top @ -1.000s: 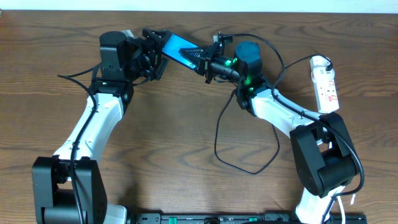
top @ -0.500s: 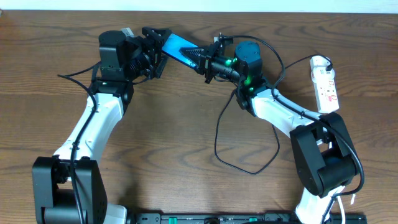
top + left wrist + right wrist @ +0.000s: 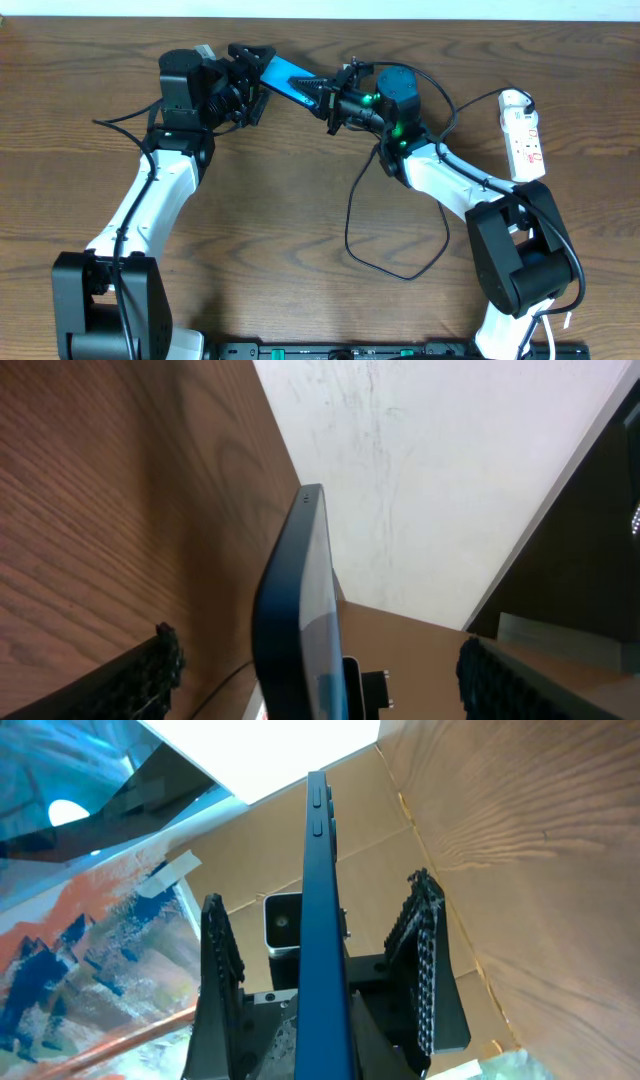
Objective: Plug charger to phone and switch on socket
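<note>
Left pincer (image 3: 254, 80) gapes around the phone (image 3: 290, 78) (pads clear), right pincer (image 3: 330, 100) clamped on its far end.

The phone (image 3: 285, 75) bridges the gap between the left gripper (image 3: 258, 80) and right gripper (image 3: 330, 100), barring passage there. The charger (image 3: 347, 232) loops mid-table (image 3: 250, 220); open wood lies left of it.

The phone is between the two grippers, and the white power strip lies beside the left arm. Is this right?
Not quite. The phone is between the left gripper and the right gripper, but the power strip lies beside the right arm, not the left. The overhead view shows this.
</note>
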You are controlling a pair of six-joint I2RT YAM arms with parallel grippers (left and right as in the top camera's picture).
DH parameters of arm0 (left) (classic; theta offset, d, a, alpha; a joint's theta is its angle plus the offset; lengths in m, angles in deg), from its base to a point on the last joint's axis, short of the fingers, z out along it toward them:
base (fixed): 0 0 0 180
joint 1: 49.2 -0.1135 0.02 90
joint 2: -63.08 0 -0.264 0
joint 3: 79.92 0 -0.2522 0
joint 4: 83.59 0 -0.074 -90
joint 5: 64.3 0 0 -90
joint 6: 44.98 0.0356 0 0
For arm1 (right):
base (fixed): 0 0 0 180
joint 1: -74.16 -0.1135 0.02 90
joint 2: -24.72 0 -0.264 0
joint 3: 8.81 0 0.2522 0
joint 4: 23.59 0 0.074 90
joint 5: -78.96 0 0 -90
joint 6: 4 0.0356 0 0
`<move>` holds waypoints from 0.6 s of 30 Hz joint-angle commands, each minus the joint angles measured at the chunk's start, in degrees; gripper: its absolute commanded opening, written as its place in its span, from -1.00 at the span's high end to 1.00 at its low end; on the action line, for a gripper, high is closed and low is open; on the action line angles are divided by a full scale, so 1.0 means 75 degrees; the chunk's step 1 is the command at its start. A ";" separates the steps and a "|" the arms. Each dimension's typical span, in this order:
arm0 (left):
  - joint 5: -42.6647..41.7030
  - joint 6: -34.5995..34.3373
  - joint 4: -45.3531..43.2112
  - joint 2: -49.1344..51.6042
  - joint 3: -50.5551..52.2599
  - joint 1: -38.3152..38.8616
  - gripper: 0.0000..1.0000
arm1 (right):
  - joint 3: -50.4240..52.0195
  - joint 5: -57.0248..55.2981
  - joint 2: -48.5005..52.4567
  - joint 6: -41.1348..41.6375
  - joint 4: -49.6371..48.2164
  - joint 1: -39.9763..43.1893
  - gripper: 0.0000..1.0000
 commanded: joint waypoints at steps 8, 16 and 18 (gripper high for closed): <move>0.0061 -0.0460 -0.0032 -0.0181 -0.0017 -0.0038 -0.52 | -0.0119 -0.0385 -0.0070 0.0210 -0.0099 -0.0160 0.98; 0.0061 -0.0959 0.0000 -0.0181 -0.0017 -0.0038 -0.36 | -0.0119 -0.0472 -0.0070 0.0347 -0.0102 -0.0195 0.98; 0.0061 -0.1055 0.0029 -0.0181 -0.0017 -0.0038 -0.35 | -0.0119 -0.0472 -0.0070 0.0347 -0.0102 -0.0195 0.98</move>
